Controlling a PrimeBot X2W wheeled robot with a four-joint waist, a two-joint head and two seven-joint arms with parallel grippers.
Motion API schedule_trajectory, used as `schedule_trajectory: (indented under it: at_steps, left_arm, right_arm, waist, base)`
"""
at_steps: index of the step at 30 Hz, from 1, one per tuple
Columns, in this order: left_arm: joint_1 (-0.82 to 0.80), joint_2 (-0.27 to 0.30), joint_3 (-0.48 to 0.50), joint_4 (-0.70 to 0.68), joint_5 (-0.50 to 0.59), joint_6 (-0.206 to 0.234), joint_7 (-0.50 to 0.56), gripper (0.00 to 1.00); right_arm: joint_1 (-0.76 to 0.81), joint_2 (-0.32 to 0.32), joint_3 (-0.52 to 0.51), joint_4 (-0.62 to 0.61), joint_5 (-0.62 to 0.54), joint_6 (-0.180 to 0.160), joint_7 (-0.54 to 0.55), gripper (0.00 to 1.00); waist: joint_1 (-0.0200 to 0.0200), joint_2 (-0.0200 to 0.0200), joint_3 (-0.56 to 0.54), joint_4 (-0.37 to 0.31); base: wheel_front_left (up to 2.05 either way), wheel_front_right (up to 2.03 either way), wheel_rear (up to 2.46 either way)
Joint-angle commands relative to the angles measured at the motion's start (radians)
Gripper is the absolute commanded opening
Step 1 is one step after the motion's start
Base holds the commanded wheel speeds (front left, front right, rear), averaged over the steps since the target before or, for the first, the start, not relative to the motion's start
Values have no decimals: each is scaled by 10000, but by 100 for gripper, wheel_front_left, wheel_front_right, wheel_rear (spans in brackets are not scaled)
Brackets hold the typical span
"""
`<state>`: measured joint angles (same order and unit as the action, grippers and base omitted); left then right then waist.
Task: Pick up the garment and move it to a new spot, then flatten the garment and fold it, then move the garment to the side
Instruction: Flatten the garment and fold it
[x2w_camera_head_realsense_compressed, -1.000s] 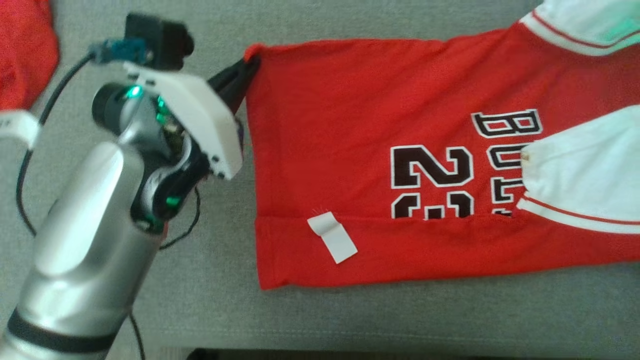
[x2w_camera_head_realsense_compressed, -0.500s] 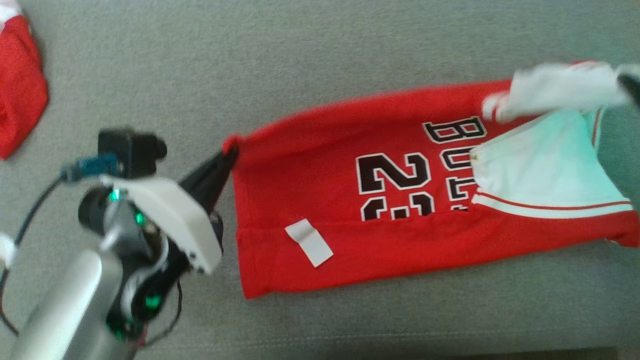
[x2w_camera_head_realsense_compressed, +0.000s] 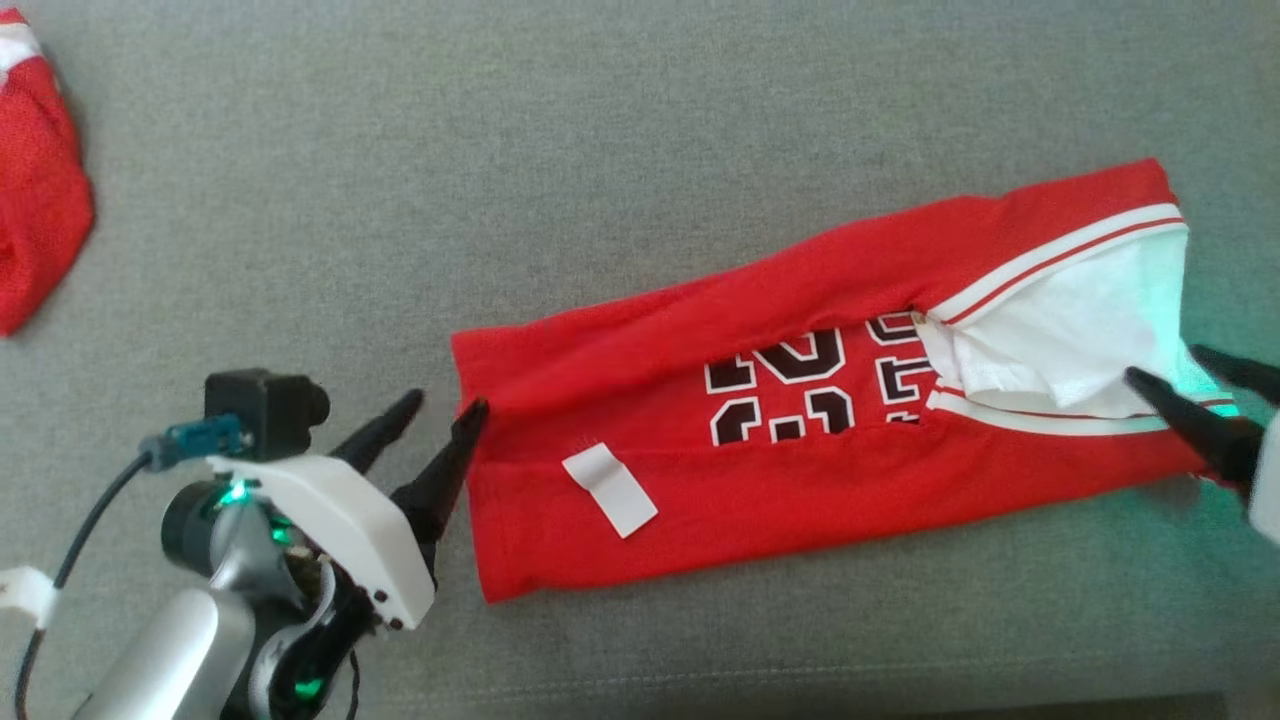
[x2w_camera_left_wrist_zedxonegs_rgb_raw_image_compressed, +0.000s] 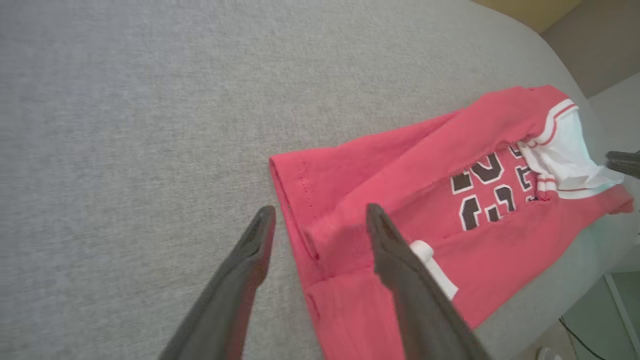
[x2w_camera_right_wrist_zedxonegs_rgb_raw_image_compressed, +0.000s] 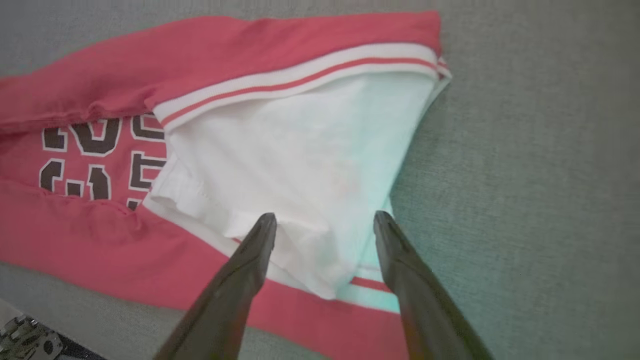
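The left claw (x2w_camera_head_realsense_compressed: 447, 403) stands spread at the hem end of the jersey (x2w_camera_head_realsense_compressed: 760, 480), gripping nothing. The right claw (x2w_camera_head_realsense_compressed: 1167, 363) is likewise spread over the white sleeve (x2w_camera_right_wrist_zedxonegs_rgb_raw_image_compressed: 300, 165) at the opposite end. The jersey lies on the grey cushion (x2w_camera_head_realsense_compressed: 600, 150) as a long strip, both long sides turned in over the number. The fold looks partway done. Next, each claw likely needs to pinch its end again and bring one end over the other, keeping the layers square.
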<state>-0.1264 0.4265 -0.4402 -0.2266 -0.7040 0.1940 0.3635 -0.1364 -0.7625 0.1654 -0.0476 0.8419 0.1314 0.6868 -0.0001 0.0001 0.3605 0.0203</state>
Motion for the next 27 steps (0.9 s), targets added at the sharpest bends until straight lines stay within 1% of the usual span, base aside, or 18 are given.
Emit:
schedule_trajectory:
  at_steps: [1, 3, 5, 8, 10, 13, 15, 18, 21, 24, 27]
  left_arm:
    - [-113, 173, 401, -211, 262, 16, -327, 100]
    - [-6, 144, 367, -188, 350, 26, -501, 100]
    - [279, 22, 332, -221, 472, 89, -907, 100]
    - [575, -231, 454, -302, 973, 398, -1970, 100]
    - [642, -554, 449, -247, 1218, 463, -2791, 100]
    - [543, -834, 295, 60, 1878, 495, -3959, 100]
    - [406, -1134, 194, 315, 2195, 533, -4714, 100]
    - [193, -1543, -25, 800, 2616, 581, -5576, 100]
    - [2, -1837, -344, 1329, 3058, 548, -5954, 100]
    - [-91, -2184, -560, 1708, 3266, 420, -6144, 100]
    - [-108, -2475, -578, 1978, 3335, 282, -6221, 100]
  right_arm:
    - [140, -369, -414, -242, -74, -7, 55, 100]
    - [158, -309, -586, -250, -8, -7, 123, 100]
    - [146, -127, -1073, -181, 65, -7, 230, 100]
    - [-20, 346, -1984, 144, -235, -7, 294, 100]
    - [-188, 739, -2368, 387, -598, -7, 496, 100]
    - [-465, 1356, -2590, 588, -1138, -7, 941, 100]
    - [-718, 1775, -2635, 738, -1554, -7, 1180, 100]
    - [-1113, 2387, -2655, 1065, -2156, -7, 1529, 100]
    - [-1426, 2729, -2653, 1490, -2754, -7, 1795, 100]
    - [-1666, 3040, -2736, 2004, -3111, -7, 1982, 100]
    - [-1730, 3253, -2711, 2408, -3345, -7, 2190, 100]
  waist:
    - [1, -1, -188, -17]
    - [1, -1, -273, -36]
    - [1, -1, -456, -55]
    - [1, -1, -570, -30]
    - [1, -1, -586, 67]
    - [1, -1, -471, 199]
    - [1, -1, -374, 310]
    - [1, -1, -220, 495]
    - [1, -1, -26, 689]
    - [1, -1, 91, 897]
    - [1, -1, 127, 1100]
  base:
    - [0, 0, 0]
    - [0, 0, 0]
    - [0, 0, 0]
    - [0, 0, 0]
    - [0, 0, 0]
    - [0, 0, 0]
    - [0, 0, 0]
    - [0, 0, 0]
    - [0, 0, 0]
    - [0, 0, 0]
    - [0, 0, 0]
